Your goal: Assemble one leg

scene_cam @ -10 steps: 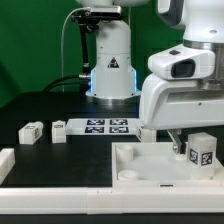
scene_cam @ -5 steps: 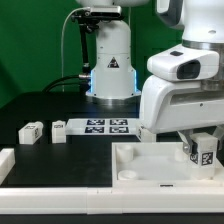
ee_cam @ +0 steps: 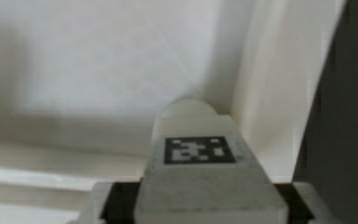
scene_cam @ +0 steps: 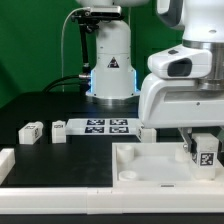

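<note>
Exterior view: the end effector (scene_cam: 205, 150), closed on the leg (scene_cam: 207, 153), is at about the same height as a second ago, and the leg already stands in the panel's corner.

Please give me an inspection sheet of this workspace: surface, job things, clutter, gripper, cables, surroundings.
Surface: dark table; marker board lies flat on it.
Job things: leg with tag held in the gripper in the white panel's corner, at the exterior view's right. The wrist view shows the leg standing near the panel's raised edge; whether it is seated cannot be told.
Clutter: two loose small blocks and at the exterior view's left; a white part at the left edge.
Gripper: gripper shut on the leg.
Cables: a cable beside the robot base.
Surroundings: green backdrop.
</note>
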